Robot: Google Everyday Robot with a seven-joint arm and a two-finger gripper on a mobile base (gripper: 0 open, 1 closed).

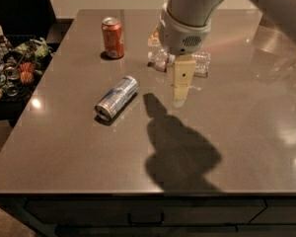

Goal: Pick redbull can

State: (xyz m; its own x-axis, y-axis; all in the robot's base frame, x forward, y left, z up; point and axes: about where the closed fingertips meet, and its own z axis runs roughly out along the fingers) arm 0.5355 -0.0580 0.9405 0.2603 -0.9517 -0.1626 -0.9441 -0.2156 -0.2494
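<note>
Left of centre on the brown counter (64, 152), the redbull can (117, 98) lies on its side, slanted, its silver end facing the lower left of the frame. Nothing touches it. Well above it, toward the upper left, a red-orange soda can (112, 37) stands upright.

From the top right, the robot's pale arm (192, 14) comes down into view, its upper part cut off by the frame edge. Its hand (180, 89) hangs as a cream-coloured piece above the counter in the upper middle of the frame, to the right of the redbull can and apart from it. Whether the hand is open or closed cannot be told from this angle; it seems to hold nothing.

Behind the hand lies a clear plastic water bottle (201, 63), its middle hidden by the arm. A dark shadow (180, 152) of the arm spreads across the counter below. At the far left, a basket (10, 68) of mixed items is dim, partly cut off and hard to make out.
</note>
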